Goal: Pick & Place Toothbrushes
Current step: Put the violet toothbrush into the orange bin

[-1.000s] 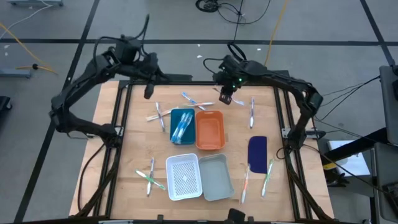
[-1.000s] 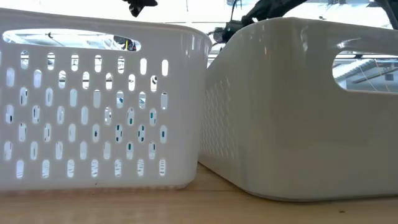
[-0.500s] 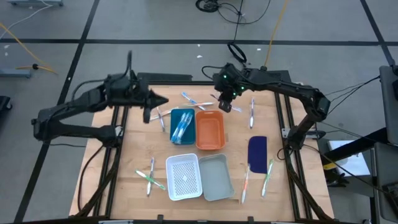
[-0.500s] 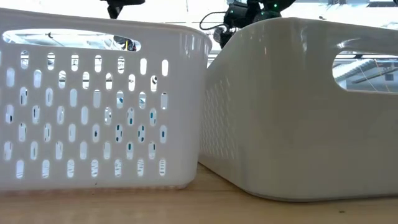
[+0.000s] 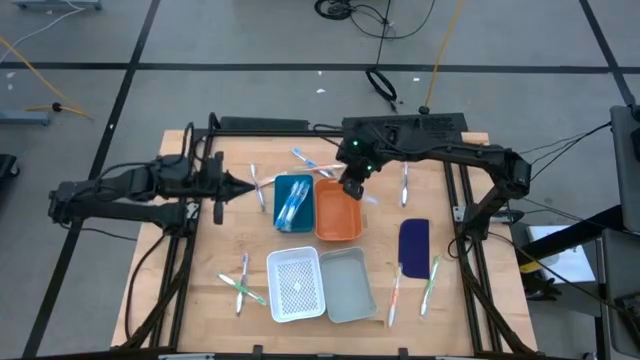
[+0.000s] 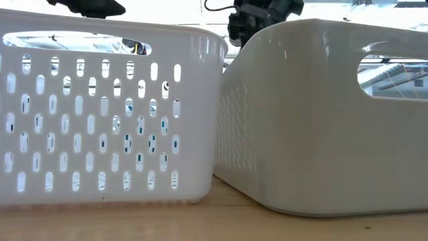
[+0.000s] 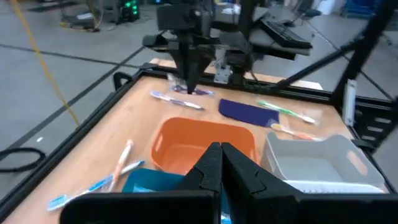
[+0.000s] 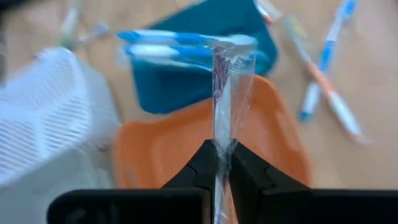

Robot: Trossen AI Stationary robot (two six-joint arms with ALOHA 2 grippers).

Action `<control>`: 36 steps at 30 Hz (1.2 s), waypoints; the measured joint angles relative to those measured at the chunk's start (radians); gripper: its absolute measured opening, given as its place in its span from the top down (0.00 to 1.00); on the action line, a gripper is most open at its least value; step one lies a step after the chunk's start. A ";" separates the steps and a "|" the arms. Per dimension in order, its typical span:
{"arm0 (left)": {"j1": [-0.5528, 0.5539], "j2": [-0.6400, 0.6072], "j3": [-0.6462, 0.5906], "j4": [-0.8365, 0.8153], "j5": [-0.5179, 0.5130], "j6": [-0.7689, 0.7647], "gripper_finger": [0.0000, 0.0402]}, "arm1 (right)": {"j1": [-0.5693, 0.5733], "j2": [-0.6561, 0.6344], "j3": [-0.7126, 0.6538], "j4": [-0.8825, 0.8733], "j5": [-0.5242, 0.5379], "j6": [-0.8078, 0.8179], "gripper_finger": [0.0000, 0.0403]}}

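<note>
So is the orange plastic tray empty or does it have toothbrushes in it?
Empty: the orange plastic tray shows only bare floor inside. The right gripper hangs over it, shut on a clear-wrapped toothbrush not yet dropped in.

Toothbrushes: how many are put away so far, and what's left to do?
A few toothbrushes already lie in the blue tray. The right gripper holds one above the orange tray, which looks empty. Several more lie loose on the table. The left gripper carries nothing.
</note>
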 joint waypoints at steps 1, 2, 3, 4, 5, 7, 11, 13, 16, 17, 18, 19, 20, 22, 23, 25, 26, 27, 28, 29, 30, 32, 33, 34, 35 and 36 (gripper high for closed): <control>-0.006 -0.011 -0.017 -0.001 0.004 0.006 0.99 | 0.009 0.000 0.000 0.018 -0.017 0.036 0.96; -0.010 -0.021 -0.031 -0.005 0.009 0.011 0.99 | 0.019 0.001 0.000 0.046 -0.023 0.075 0.96; -0.013 -0.030 -0.046 -0.005 0.009 0.011 0.99 | 0.028 0.000 0.000 0.073 -0.022 0.115 0.96; -0.016 -0.040 -0.061 -0.003 0.008 0.011 0.99 | 0.036 0.000 0.000 0.100 -0.023 0.147 0.96; -0.018 -0.052 -0.076 -0.005 0.008 0.007 0.99 | 0.043 0.000 0.000 0.129 -0.025 0.176 0.96; -0.021 -0.082 -0.101 -0.010 0.015 0.007 0.99 | 0.053 0.001 0.000 0.181 -0.046 0.233 0.96; -0.024 -0.148 -0.141 -0.007 0.027 0.007 0.99 | 0.076 0.024 0.002 0.224 -0.048 0.329 0.96; -0.024 -0.180 -0.159 -0.009 0.027 0.008 0.99 | 0.081 0.044 0.002 0.220 -0.044 0.377 0.96; -0.024 -0.214 -0.175 -0.006 0.028 0.010 0.99 | 0.081 0.088 0.002 0.233 -0.043 0.452 0.96; -0.024 -0.220 -0.180 -0.007 0.028 0.010 0.99 | 0.080 0.104 0.005 0.238 -0.041 0.481 0.96; -0.024 -0.225 -0.183 -0.010 0.032 0.010 0.99 | 0.079 0.117 0.004 0.227 -0.033 0.503 0.96; -0.024 -0.230 -0.187 -0.008 0.039 0.011 0.99 | 0.079 0.128 0.001 0.207 -0.013 0.516 0.96; -0.024 -0.232 -0.190 -0.009 0.048 0.011 0.99 | 0.080 0.143 -0.002 0.194 0.004 0.526 0.96; -0.024 -0.237 -0.198 -0.008 0.054 0.012 0.99 | 0.080 0.171 0.002 0.222 0.012 0.552 0.96; -0.024 -0.237 -0.202 -0.010 0.055 0.011 0.99 | 0.080 0.176 0.002 0.209 0.016 0.559 0.96; -0.024 -0.236 -0.210 -0.009 0.055 0.008 0.99 | 0.080 0.183 0.000 0.166 0.052 0.562 0.96; -0.024 -0.236 -0.213 -0.011 0.056 0.008 0.99 | 0.080 0.187 0.000 0.172 0.062 0.565 0.96; -0.024 -0.236 -0.213 -0.011 0.056 0.010 0.99 | 0.080 0.189 0.001 0.168 0.066 0.572 0.96; -0.024 -0.236 -0.213 -0.009 0.056 0.011 0.99 | 0.080 0.189 0.001 0.149 0.078 0.575 0.96; -0.024 -0.236 -0.213 -0.008 0.056 0.012 0.99 | 0.080 0.188 0.001 0.125 0.097 0.576 0.96; -0.024 -0.236 -0.213 -0.007 0.056 0.021 0.99 | 0.080 0.187 0.000 0.116 0.116 0.581 0.96; -0.024 -0.236 -0.213 -0.009 0.056 0.041 0.99 | 0.080 0.187 0.001 0.115 0.121 0.587 0.96; -0.024 -0.236 -0.213 -0.007 0.056 0.047 0.99 | 0.080 0.187 0.001 0.105 0.134 0.587 0.96; -0.024 -0.236 -0.213 -0.007 0.055 0.053 0.99 | 0.080 0.187 0.001 0.099 0.146 0.587 0.96; -0.024 -0.236 -0.213 -0.007 0.055 0.057 0.99 | 0.080 0.187 0.001 0.102 0.146 0.588 0.96; -0.024 -0.236 -0.213 -0.008 0.055 0.057 0.99 | 0.080 0.187 0.001 0.104 0.145 0.588 0.96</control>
